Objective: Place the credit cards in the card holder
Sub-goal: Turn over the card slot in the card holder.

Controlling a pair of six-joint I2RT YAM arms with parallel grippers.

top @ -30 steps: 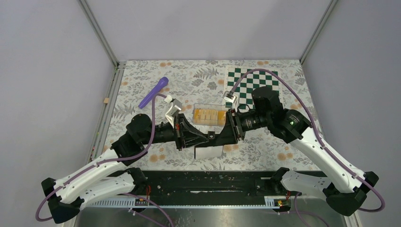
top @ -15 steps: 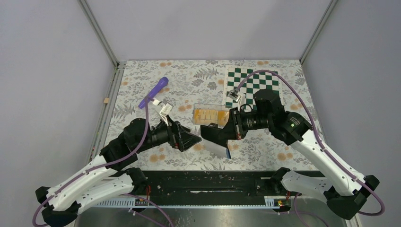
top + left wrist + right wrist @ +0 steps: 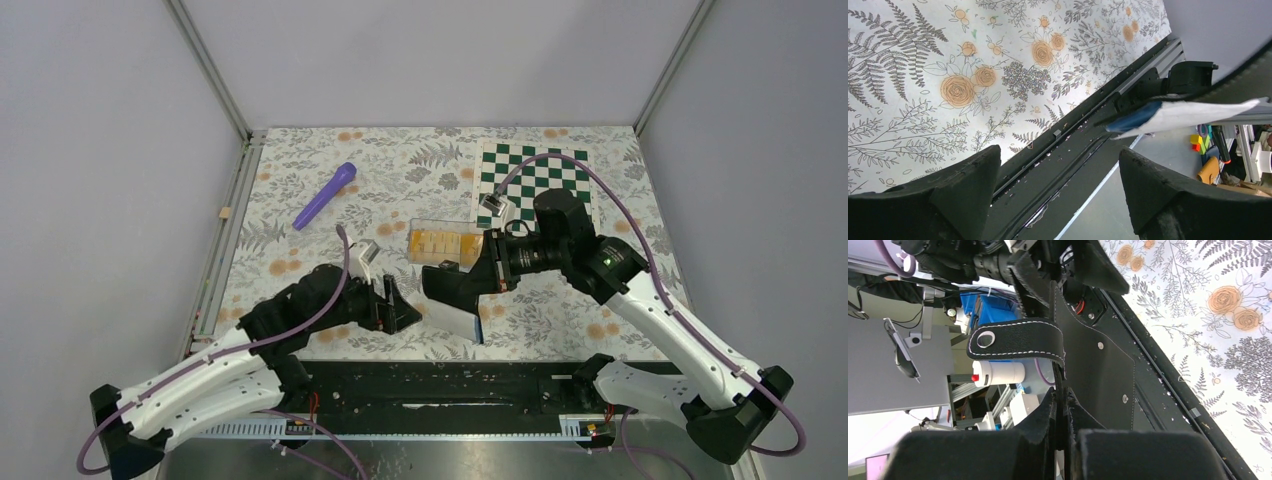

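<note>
the right hand (image 3: 478, 284) is clamped tight on the small black leather folding wallet with the pale blue-grey lining (image 3: 450, 290), holding it up off the floral-patterned worktop (image 3: 400, 170) near the front edge. in the right wrist view the grip sits on one stitched panel, and the snap strap (image 3: 1018, 342) flops free to the side. the left hand (image 3: 402, 306) hovers just beside the wallet, spread wide apart, nothing in it. the small flat orange-yellow cards (image 3: 440, 244) sit in the clear rectangular plastic box (image 3: 446, 224), just behind the wallet. the wallet looks light but soft and floppy, likely to sag or fold shut, so a second grip on the free flap near its edge would probably hold it spread. the cards look stiff, thin and slick, and are probably best pinched by an edge.
</note>
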